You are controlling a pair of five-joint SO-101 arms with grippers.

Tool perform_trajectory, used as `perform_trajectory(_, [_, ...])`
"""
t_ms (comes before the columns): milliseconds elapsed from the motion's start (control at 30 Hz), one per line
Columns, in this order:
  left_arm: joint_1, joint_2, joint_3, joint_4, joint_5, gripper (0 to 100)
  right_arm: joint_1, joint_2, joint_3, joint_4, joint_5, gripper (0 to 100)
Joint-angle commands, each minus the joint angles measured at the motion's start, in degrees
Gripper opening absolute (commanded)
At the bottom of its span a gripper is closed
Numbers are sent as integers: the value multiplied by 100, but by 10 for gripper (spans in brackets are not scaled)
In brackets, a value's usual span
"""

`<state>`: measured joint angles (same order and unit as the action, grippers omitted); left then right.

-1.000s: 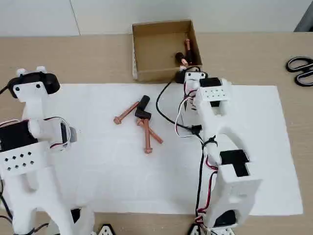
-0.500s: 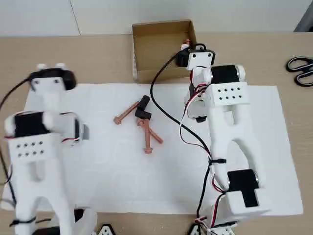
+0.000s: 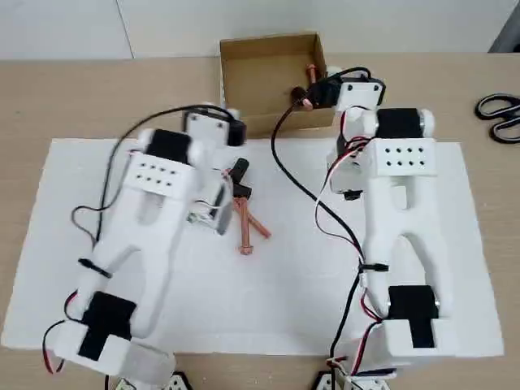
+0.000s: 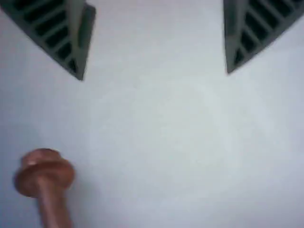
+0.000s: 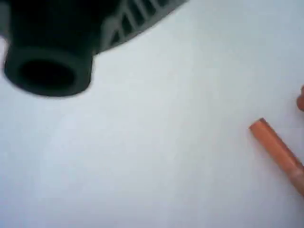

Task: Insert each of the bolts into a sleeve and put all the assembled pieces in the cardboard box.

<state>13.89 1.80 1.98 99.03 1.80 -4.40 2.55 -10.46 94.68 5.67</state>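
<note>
The left gripper [image 4: 154, 73] hovered with jaws spread wide over the white sheet [image 4: 166, 142], a bolt [image 4: 43, 172] just beside one fingertip, probably readied for grasping it.

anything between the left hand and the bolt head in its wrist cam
No, in the left wrist view the stretch between the left hand and the bolt is bare white sheet.
</note>
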Motion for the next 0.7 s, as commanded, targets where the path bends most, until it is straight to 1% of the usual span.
perform_trajectory(0, [484, 0, -215, -193, 53, 181, 171, -347, -281, 48, 18, 4])
perform_trajectory(33, [510, 0, -215, -413, 79, 181, 198, -347, -281, 48, 26, 5])
perform_trajectory(100, [519, 0, -215, -721, 396, 181, 224, -338, -281, 48, 35, 5])
perform_trajectory(233, [536, 149, -242, -1055, 1811, 183, 233, -321, -281, 48, 35, 6])
perform_trajectory(267, [519, 255, -242, -1178, 1978, 183, 233, -312, -281, 48, 35, 6])
perform_trajectory(400, [519, 923, -233, -1451, 2040, 182, 233, -312, -281, 4, 35, 6])
perform_trajectory(533, [536, 1398, -242, -1442, 2040, 182, 233, -312, -281, 4, 35, 6])
perform_trajectory(667, [510, 1521, -242, -1415, 2040, 181, 233, -312, -281, -4, 35, 6])
